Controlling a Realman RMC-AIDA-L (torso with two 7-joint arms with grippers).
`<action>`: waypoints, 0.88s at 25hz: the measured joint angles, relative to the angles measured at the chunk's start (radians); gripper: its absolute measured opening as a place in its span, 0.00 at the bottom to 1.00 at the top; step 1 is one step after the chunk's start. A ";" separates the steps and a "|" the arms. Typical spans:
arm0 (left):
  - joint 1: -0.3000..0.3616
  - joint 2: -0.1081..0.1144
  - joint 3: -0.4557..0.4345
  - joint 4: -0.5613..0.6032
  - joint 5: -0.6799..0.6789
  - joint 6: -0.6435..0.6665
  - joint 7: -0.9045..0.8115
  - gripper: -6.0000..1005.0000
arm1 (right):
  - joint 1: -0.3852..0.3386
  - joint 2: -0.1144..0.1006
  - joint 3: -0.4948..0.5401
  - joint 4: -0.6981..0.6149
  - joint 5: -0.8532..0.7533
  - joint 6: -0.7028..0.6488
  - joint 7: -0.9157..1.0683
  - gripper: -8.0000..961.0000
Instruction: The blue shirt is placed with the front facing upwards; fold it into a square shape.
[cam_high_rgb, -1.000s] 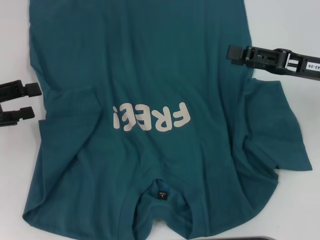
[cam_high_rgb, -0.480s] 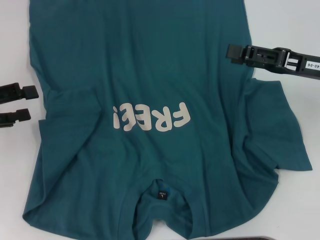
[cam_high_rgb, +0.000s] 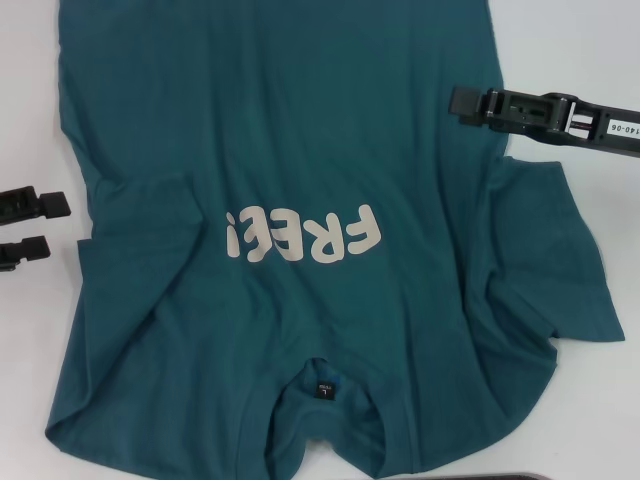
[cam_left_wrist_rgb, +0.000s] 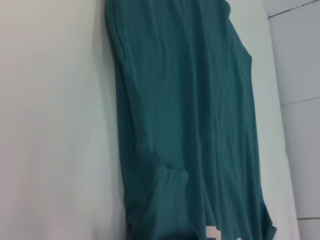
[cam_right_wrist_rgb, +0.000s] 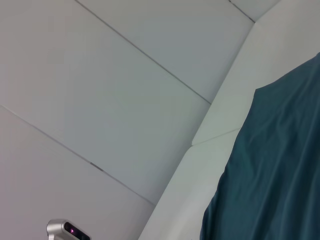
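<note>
The blue shirt (cam_high_rgb: 290, 150) lies front up on the white table (cam_high_rgb: 30, 110), its cream letters (cam_high_rgb: 303, 235) across the middle and the collar with a black label (cam_high_rgb: 324, 390) at the near edge. Its left sleeve (cam_high_rgb: 130, 215) is folded in over the body, while the right sleeve (cam_high_rgb: 570, 270) spreads outward. My left gripper (cam_high_rgb: 58, 226) stands open beside the shirt's left edge, apart from the cloth and holding nothing. My right gripper (cam_high_rgb: 460, 103) reaches in from the right over the shirt's right edge. The left wrist view shows the shirt (cam_left_wrist_rgb: 190, 125) lengthwise; the right wrist view catches one edge of the shirt (cam_right_wrist_rgb: 275, 170).
A dark object (cam_high_rgb: 520, 476) peeks in at the bottom edge of the head view. Bare table (cam_high_rgb: 570, 400) lies on both sides of the shirt. Pale wall panels and a small silver device (cam_right_wrist_rgb: 67, 231) show in the right wrist view.
My left gripper has drawn back to the left, away from the shirt's edge, staying open. The right gripper has barely moved. The shirt has not moved.
</note>
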 joint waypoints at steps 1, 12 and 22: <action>0.000 -0.002 0.003 0.000 0.000 -0.007 0.002 0.89 | -0.001 0.000 0.000 0.000 0.000 0.000 0.000 0.94; -0.004 -0.038 0.065 0.007 0.000 -0.097 0.016 0.89 | -0.007 0.004 0.000 0.000 0.001 0.002 0.003 0.94; -0.016 -0.049 0.087 0.010 0.000 -0.148 0.026 0.89 | -0.008 0.002 0.001 0.000 0.001 0.001 0.000 0.94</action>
